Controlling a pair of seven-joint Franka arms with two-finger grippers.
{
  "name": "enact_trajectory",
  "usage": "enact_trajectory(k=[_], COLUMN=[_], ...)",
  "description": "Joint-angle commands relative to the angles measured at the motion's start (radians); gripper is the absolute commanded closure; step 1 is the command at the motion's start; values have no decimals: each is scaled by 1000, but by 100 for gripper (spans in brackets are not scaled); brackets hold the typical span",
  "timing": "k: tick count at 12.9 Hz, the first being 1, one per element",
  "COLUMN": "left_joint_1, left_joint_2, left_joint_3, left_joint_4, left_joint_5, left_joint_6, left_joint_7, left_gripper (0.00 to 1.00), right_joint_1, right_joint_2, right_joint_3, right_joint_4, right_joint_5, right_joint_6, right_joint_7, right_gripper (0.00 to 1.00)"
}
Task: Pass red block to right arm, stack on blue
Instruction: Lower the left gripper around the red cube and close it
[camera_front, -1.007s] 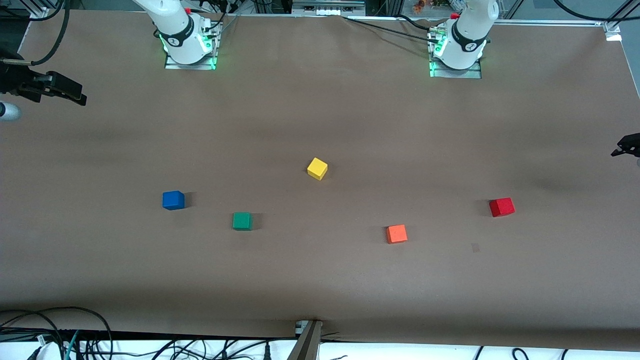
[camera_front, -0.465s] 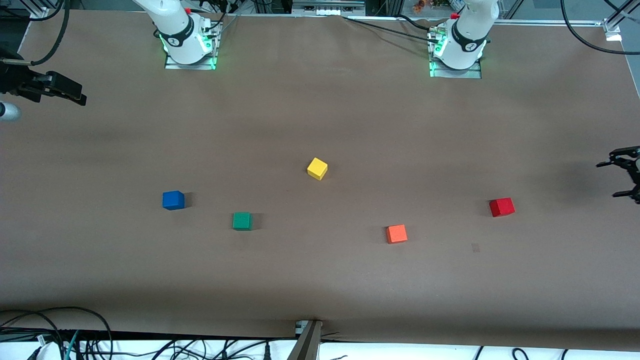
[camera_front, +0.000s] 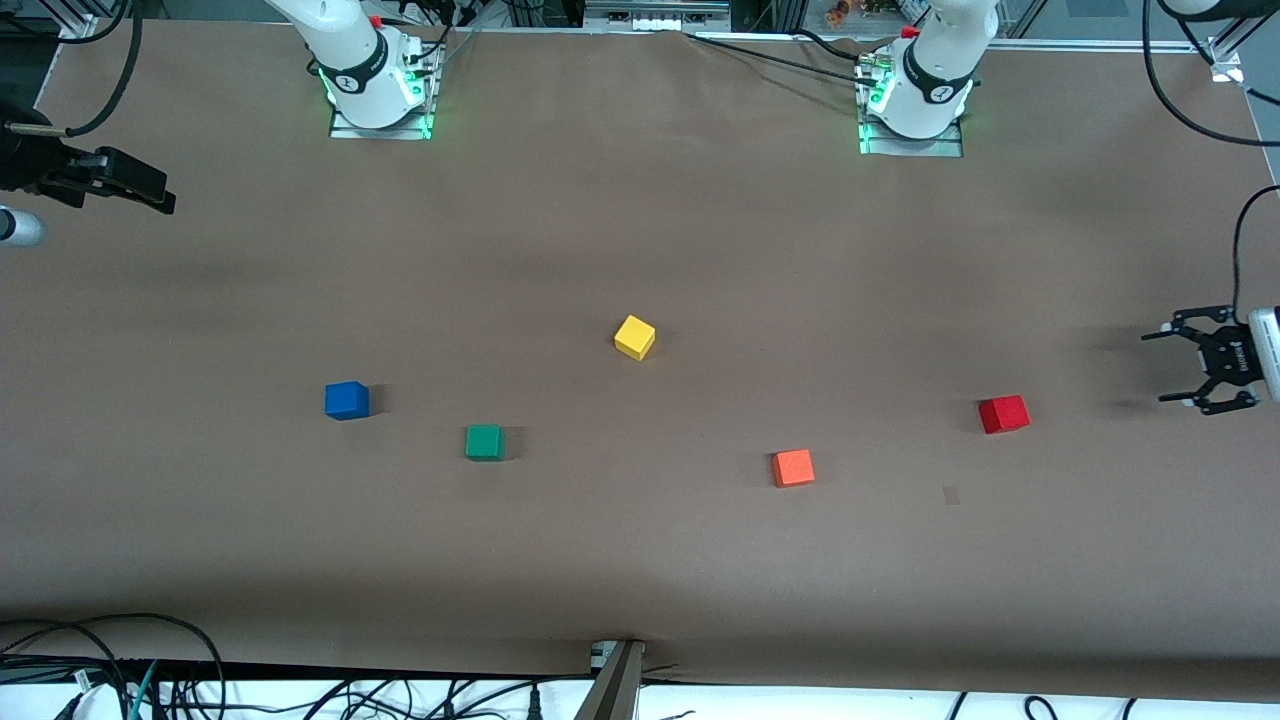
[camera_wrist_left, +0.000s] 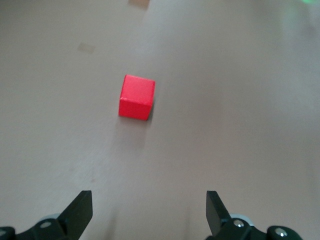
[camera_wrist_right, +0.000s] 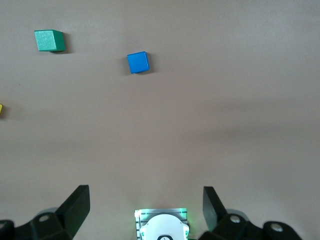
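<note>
Front view, lower to upper frame. Nearest, at lower centre-right, an orange cube (camera_front: 793, 467); at lower centre-left, a green cube (camera_front: 484, 441). The red block (camera_front: 1003, 414) rests free on the brown bench (camera_front: 640, 230) at mid-right, placed at the left arm's end so that arm must fetch it. The blue cube (camera_front: 346, 400) sits at mid-left, within the right arm's reach, as the stacking base. A yellow cube (camera_front: 634, 337) lies at centre, just above. At the right edge the left pincer (camera_front: 1170, 368) hovers near the red block, fingers spread and empty, apparently lining up a grasp. At upper left the right pincer (camera_front: 160, 196) waits, likewise spread.
</note>
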Motion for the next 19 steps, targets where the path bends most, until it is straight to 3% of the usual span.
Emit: enact_trajectory(k=[1, 9, 15, 19], left_joint_1=[13, 0, -8, -52], left_joint_2=[79, 267, 326, 346], left_joint_3=[-15, -38, -104, -108], left_joint_4=[43, 63, 92, 93], left_joint_5=[-103, -316, -381, -433], left_joint_6=[-31, -43, -36, -34], left_joint_7=[110, 339, 373, 408], left_gripper=[0, 0, 0, 0], right_joint_1=[-3, -3, -3, -3], right_joint_2=[-3, -3, -3, -3], right_joint_3=[-1, -1, -1, -1], right_joint_4=[4, 4, 4, 4], right_joint_5=[3, 3, 3, 3], right_joint_6=[1, 1, 1, 1], right_joint_7=[1, 0, 1, 1], right_gripper=[0, 0, 0, 0])
